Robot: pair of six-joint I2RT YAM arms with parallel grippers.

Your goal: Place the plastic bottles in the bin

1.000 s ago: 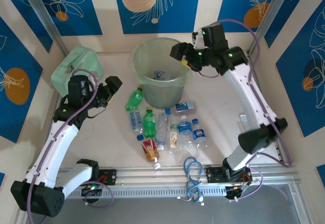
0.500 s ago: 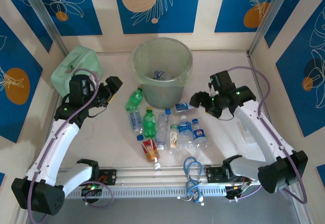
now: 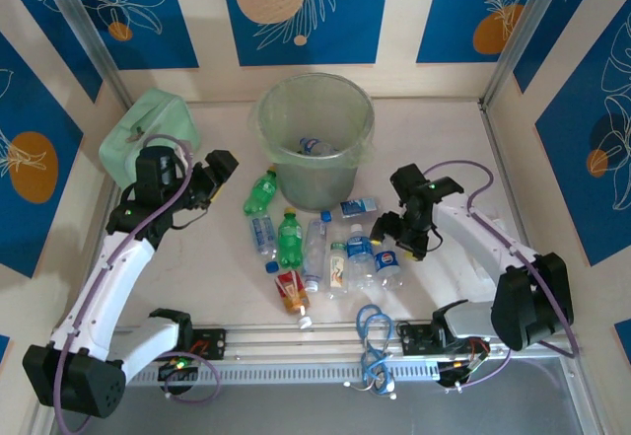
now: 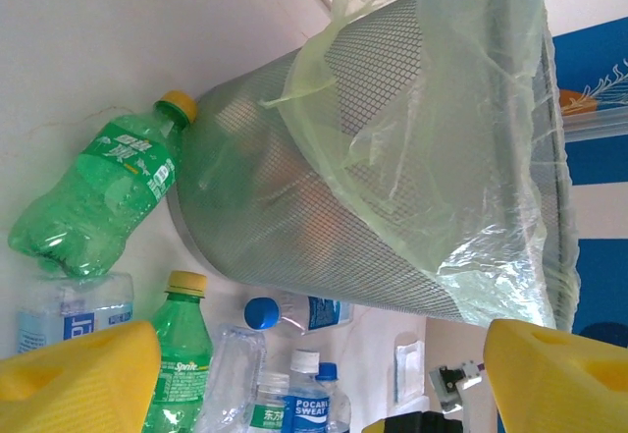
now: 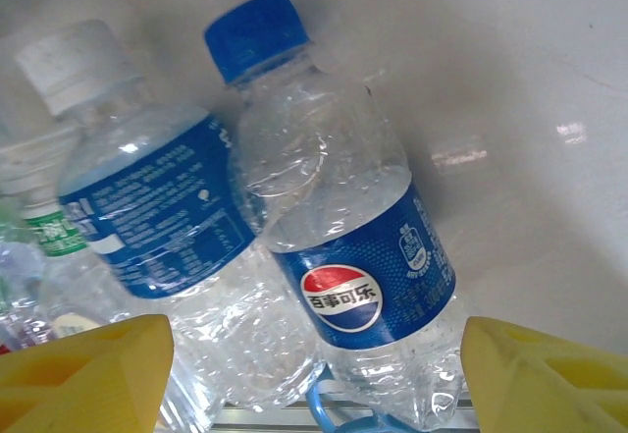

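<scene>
- In the bin (image 3: 320, 186), upright at 12 o'clock of the table with a thin liner folded over the rim: one clear blue-capped bottle (image 3: 315, 146) on the bottom. Cannot tell whether more lie under it.
- On the table at 6 o'clock of the bin: nine plastic bottles, lying flat in a loose cluster.
- By kind: two green, one with a red-orange label, six clear.
- First green bottle (image 3: 260, 191): at 7 o'clock of the bin, long axis 1 to 7, yellow cap at the 1 end, just beside the bin's wall.
- Second green bottle (image 3: 289, 241): long axis 12 to 6, cap toward 12.
- Small blue-labelled bottle (image 3: 357, 207): closest to the bin's foot, long axis 3 to 9.
- Red-labelled bottle (image 3: 290, 289): at the 6 o'clock edge of the cluster, tilted about 11 to 5.
- Pepsi bottle (image 5: 343, 256): at the 3 o'clock edge of the cluster, long axis 12 to 6, blue cap toward 12, side by side with a white-capped bottle (image 5: 157, 227).
- Right gripper (image 3: 392, 241): directly above the Pepsi bottle, yellow fingers (image 5: 88, 369) spread wide to either side of its lower half, gripping nothing.
- Left gripper (image 3: 219, 177): at 9 o'clock of the first green bottle, fingers released and wide apart, nothing between them.
- One mint-green case (image 3: 148, 124): at 9 o'clock of the bin, well apart from the bottles.
</scene>
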